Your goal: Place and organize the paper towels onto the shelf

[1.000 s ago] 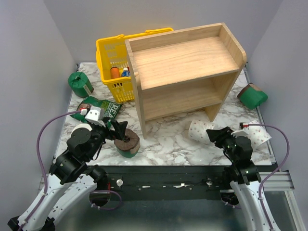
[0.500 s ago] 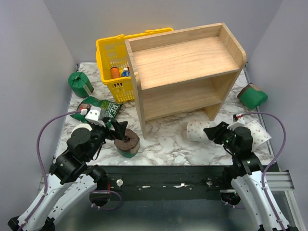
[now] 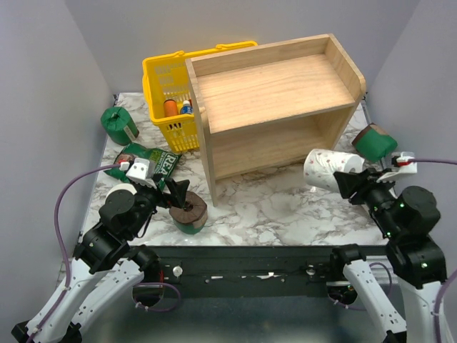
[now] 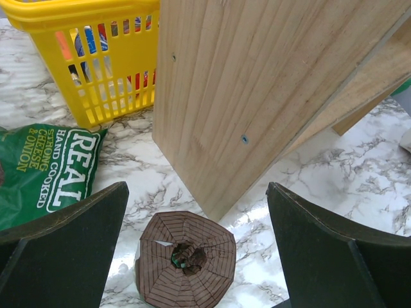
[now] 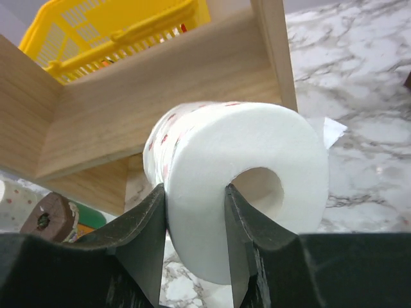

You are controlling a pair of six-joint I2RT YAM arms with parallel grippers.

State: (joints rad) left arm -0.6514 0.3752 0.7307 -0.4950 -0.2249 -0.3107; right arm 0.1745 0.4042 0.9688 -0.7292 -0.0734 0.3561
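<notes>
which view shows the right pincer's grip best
Right wrist: the right pincer grips the white roll by its wall, one finger in the core. Top external shows the roll by the shelf, grip hidden; left wrist shows nothing clear.

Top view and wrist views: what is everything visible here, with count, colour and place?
shelf: one, light wood, far centre
basket: one, yellow, left of shelf
bottles: at least two, orange and blue-white, in basket
green rolls: three; far left, right of shelf, upright near left
white rolls: two seen, pink-dotted; one held before the shelf, one partly hidden beside the upright green roll
chip bag: one, green, in front of basket
table: one, white marble
left gripper: open, over the upright green roll
right gripper: shut on a white roll
</notes>
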